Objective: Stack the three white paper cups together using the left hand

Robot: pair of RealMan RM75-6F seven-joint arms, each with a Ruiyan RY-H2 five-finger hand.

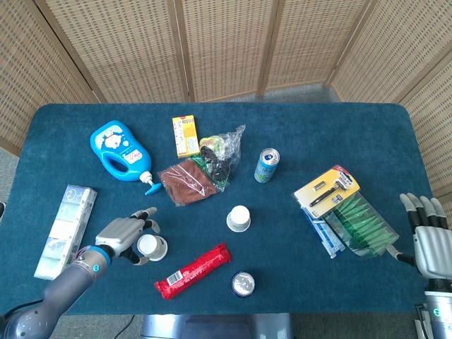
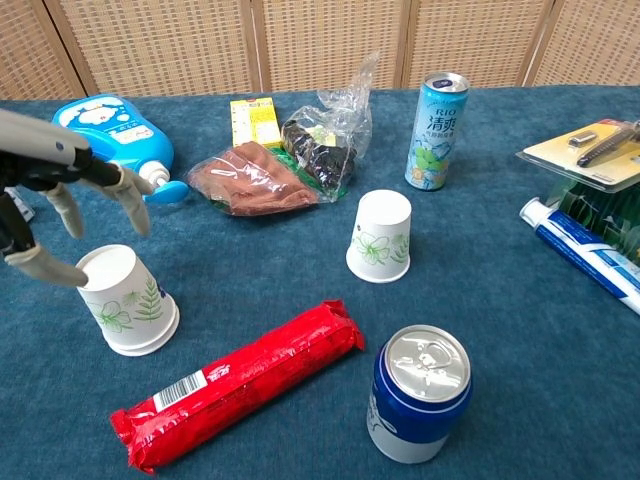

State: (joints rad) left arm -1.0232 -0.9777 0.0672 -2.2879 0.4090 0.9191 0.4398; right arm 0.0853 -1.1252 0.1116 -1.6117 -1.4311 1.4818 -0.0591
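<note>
Left hand [image 2: 50, 200] hung at the left edge of the chest view, fingers spread and holding nothing, one fingertip touching the rim-up base of the stacked cups [image 2: 125, 300], which sat upside down at lower left so another could nest over them. Third cup [image 2: 381, 236] stood inverted, well apart at center, likely next. Right hand [image 1: 427, 236] idled open at lower right.

Head view: set high, looked steeply down on the whole blue worktop [image 1: 367, 127], far enough to take in every edge and the wicker screen [image 1: 226, 42] behind. Chest view: set low and near, looked forward across the table to its back edge. Shared: the red packet [image 1: 193, 270] [image 2: 238, 397].
</note>
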